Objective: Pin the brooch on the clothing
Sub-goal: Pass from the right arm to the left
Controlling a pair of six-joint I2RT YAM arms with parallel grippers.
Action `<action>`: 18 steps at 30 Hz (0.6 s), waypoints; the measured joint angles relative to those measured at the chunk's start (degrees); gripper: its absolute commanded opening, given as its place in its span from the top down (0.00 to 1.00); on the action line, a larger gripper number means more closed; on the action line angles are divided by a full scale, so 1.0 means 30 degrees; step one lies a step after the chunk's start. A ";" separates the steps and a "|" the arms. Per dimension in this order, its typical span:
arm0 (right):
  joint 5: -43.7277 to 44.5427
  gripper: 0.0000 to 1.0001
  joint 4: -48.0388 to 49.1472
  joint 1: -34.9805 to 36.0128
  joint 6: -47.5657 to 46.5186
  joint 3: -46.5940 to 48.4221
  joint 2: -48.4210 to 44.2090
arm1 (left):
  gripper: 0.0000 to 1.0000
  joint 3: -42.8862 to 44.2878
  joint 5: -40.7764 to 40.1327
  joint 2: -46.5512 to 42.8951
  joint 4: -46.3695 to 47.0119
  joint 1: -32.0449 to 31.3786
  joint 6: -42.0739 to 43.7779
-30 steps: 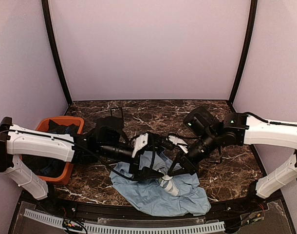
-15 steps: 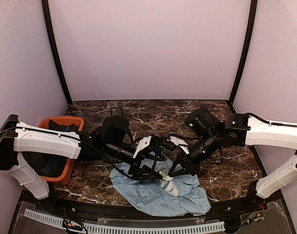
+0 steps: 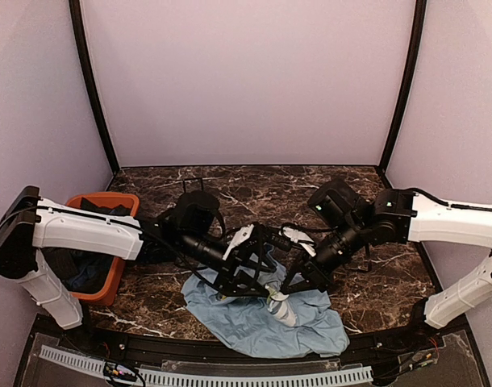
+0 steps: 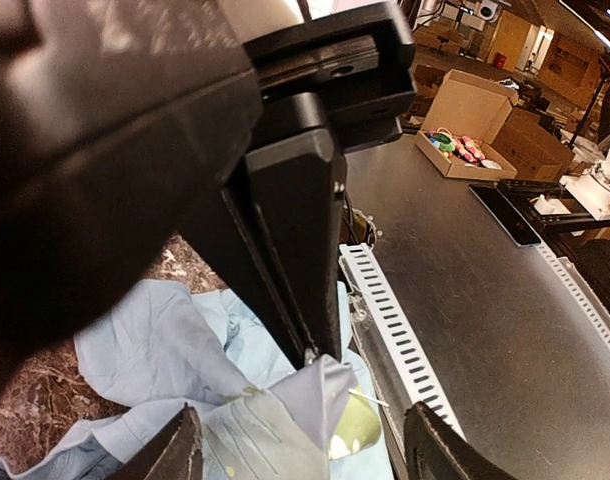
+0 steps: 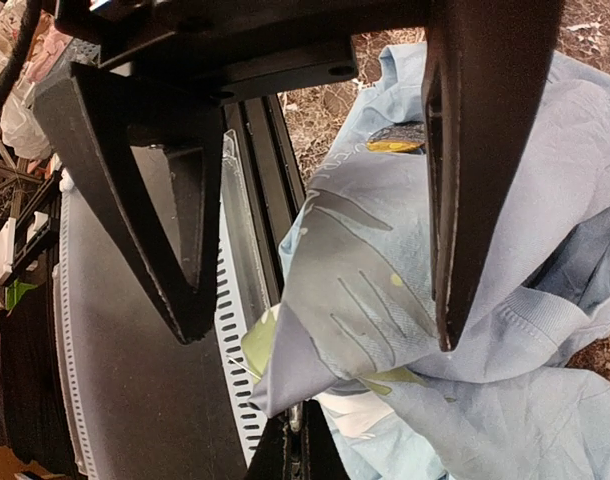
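Note:
The light blue T-shirt (image 3: 254, 322) lies crumpled at the table's front middle. My right gripper (image 3: 280, 289) is shut at the peak of a raised fold of it (image 5: 297, 440). A small grey metal sliver, apparently the brooch (image 5: 295, 416) seen edge-on, shows between its tips, also in the left wrist view (image 4: 309, 356). A thin pin (image 4: 370, 398) sticks out through the fold beside them (image 5: 243, 368). My left gripper (image 3: 258, 284) is open and empty (image 4: 307, 450). Its fingers (image 5: 190, 300) stand either side of the fold, facing the right gripper (image 4: 320, 352).
An orange bin (image 3: 109, 197) of dark garments stands at the left. A small black-framed case (image 3: 193, 185) sits behind the left arm. A white slotted rail (image 3: 230, 377) runs along the front edge. A dark oval patch with a yellow edge (image 5: 397, 135) lies on the shirt; I cannot tell what it is.
My left arm has turned a little, keeping its open gripper over the raised fold. My right gripper has stayed shut at the fold, hardly moving.

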 measured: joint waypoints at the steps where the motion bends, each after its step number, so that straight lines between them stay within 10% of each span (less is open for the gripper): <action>1: -0.0007 1.00 0.0007 0.0000 0.0000 0.0000 0.0000 | 0.35 0.0109 0.0124 0.0189 -0.0058 0.0000 -0.0036; 18: -0.0204 1.00 -0.0087 -0.0007 0.0080 -0.0015 0.0007 | 0.43 0.0867 0.0794 0.0874 -0.0211 0.0015 -0.0138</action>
